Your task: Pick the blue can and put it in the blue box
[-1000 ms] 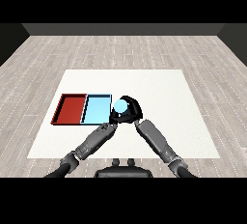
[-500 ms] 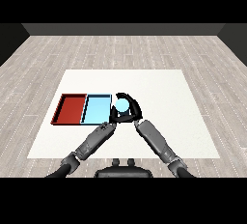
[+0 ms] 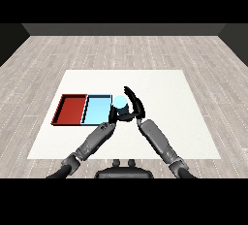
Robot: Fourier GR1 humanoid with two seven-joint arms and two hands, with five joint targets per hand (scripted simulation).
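Note:
The blue can (image 3: 119, 102) is upright at the right edge of the light blue tray (image 3: 97, 109). My right hand (image 3: 135, 106) is just right of the can, open, its fingers spread in an arc beside and above the can and its thumb below. My left hand (image 3: 113, 116) is by the tray's near right corner, just below the can, with its fingers round it.
The red tray (image 3: 70, 108) lies against the left side of the light blue tray. Both trays sit on the left half of the white table (image 3: 169, 98). My two forearms slant inward but stay apart.
The right hand's fingers have spread away from the can, which they were curled round a second ago. The can has shifted slightly left towards the blue tray.

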